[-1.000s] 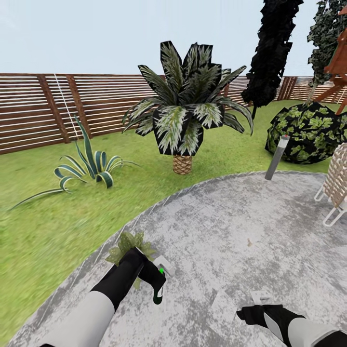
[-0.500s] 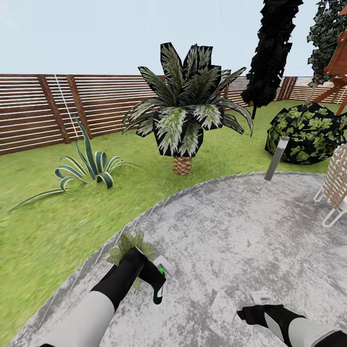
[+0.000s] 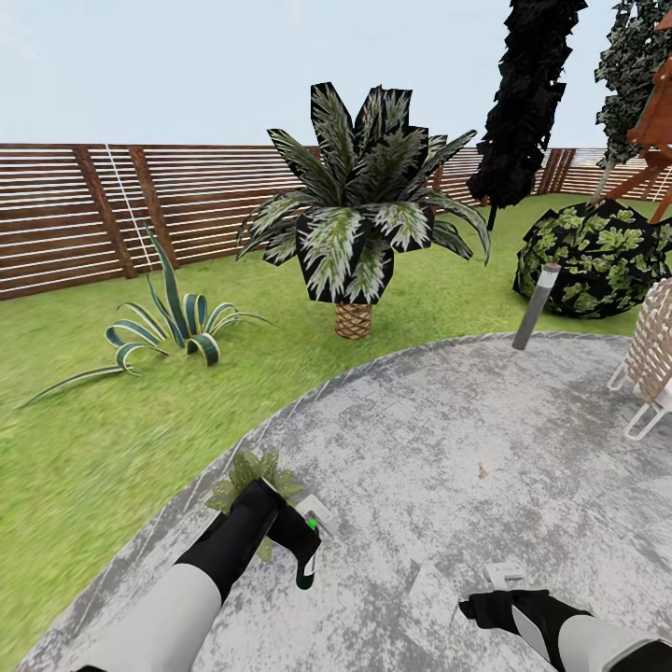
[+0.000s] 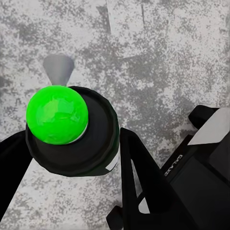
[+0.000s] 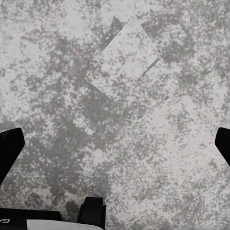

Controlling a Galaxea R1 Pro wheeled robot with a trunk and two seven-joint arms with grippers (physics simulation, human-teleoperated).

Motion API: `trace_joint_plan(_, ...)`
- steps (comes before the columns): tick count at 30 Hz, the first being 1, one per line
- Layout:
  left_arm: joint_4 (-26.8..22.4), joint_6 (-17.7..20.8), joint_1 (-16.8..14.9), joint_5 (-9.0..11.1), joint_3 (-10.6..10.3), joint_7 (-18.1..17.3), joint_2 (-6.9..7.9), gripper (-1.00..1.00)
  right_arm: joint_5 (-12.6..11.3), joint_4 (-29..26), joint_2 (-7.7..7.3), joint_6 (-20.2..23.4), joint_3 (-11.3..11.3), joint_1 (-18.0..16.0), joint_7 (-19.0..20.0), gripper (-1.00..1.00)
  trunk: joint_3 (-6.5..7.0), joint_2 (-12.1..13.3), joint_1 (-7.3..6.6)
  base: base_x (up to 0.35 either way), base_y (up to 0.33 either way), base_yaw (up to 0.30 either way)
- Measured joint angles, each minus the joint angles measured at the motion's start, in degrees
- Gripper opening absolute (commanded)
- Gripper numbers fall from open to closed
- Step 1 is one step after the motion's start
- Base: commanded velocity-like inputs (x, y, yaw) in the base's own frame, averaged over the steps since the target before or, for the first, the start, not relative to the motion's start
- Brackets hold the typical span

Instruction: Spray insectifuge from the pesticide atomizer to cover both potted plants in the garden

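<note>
Left gripper clamped on the atomizer, black body between both fingers, green cap up, beside a potted plant at the paving edge. Right gripper spread wide, nothing in it.

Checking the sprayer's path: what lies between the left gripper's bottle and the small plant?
Nothing; in the head view the left gripper, holding the bottle, overlaps the small plant.

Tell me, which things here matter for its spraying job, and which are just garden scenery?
For the job:
- pesticide atomizer, gripped in the left hand
- potted plant by that hand
- right hand, open and empty

Just scenery:
- palm
- agave
- fence
- bush
- post light
</note>
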Motion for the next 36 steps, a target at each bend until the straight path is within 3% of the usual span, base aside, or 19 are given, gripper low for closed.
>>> trace_joint_plan(6,-0.1,0.0,0.0,-0.2,0.1,0.0,0.48,-1.00,0.4,-2.0,0.09,0.3,0.3,-0.2,-0.1,1.00,0.00,0.0,0.00,0.000,0.000,0.000)
trace_joint_plan(11,-0.3,-2.9,0.0,-0.7,0.2,-0.3,5.54,-1.00,0.6,-9.0,-0.34,0.6,0.5,-0.2,0.1,1.00,0.00,0.0,0.00,0.000,0.000,0.000)
trace_joint_plan(13,-0.3,-6.6,0.0,-0.9,0.4,-1.2,8.97,-1.00,0.8,-9.9,-1.78,0.6,0.5,-0.3,0.4,1.00,0.00,0.0,0.00,0.000,0.000,0.000)
trace_joint_plan(14,-0.3,-9.0,0.0,-1.0,0.3,-2.8,10.94,-1.00,0.8,-10.2,-2.58,0.6,0.5,-0.7,0.6,1.00,0.00,0.0,0.00,0.000,0.000,0.000)
trace_joint_plan(16,-0.3,-14.1,0.0,-0.9,0.3,-8.1,13.03,-1.00,0.9,-12.1,-3.17,0.8,0.4,-2.2,0.7,1.00,0.01,0.0,0.00,0.000,0.000,0.000)
trace_joint_plan(18,-0.4,-21.2,0.0,-1.0,0.3,-14.0,13.94,-1.00,0.7,-17.2,-3.38,2.3,0.5,-5.0,1.3,1.00,0.01,0.0,0.00,0.000,0.000,0.000)
trace_joint_plan(19,-0.4,-23.7,-0.1,-1.1,0.3,-16.1,14.10,-1.00,0.7,-19.9,-3.41,4.3,0.5,-6.1,2.7,1.00,0.01,0.0,0.00,0.000,0.000,0.000)
trace_joint_plan(20,-0.4,-25.9,-0.2,-1.1,0.3,-19.5,14.20,-1.00,0.7,-24.3,-3.43,8.8,0.5,-7.5,7.6,1.00,0.01,0.0,0.00,0.000,0.000,0.000)
trace_joint_plan(23,-0.5,-31.0,-0.4,-1.1,0.3,-26.7,14.20,-1.00,1.4,-34.6,-3.43,16.8,0.4,-8.5,19.9,1.00,0.01,0.0,0.00,0.000,0.000,0.000)
trace_joint_plan(26,-0.6,-33.4,-0.6,-1.1,0.3,-31.6,14.19,-1.00,3.8,-39.2,-3.40,19.6,0.4,-8.8,26.4,1.00,0.00,0.0,0.00,0.000,0.000,0.000)
trace_joint_plan(27,-0.7,-33.9,-0.6,-1.1,0.3,-32.8,14.19,-1.00,4.0,-39.7,-3.34,19.8,0.4,-8.8,28.3,-1.00,0.00,0.0,0.00,0.000,0.000,0.000)
trace_joint_plan(29,-1.5,-35.8,-0.6,-1.1,0.3,-34.3,14.15,-1.00,5.1,-40.4,-3.08,20.1,0.4,-8.8,31.3,-1.00,0.00,0.0,0.00,0.000,0.000,0.000)
trace_joint_plan(33,-2.5,-37.9,-0.6,-1.2,0.2,-35.3,13.98,-1.00,10.9,-41.0,-2.84,20.1,0.8,-8.8,33.5,-1.00,0.00,0.0,0.00,0.000,0.000,0.000)
trace_joint_plan(36,-2.5,-38.1,-0.6,-1.5,0.1,-35.3,13.93,-1.00,11.8,-43.8,-2.09,20.2,1.3,-8.8,36.3,-1.00,0.00,0.0,0.00,0.000,0.000,0.000)
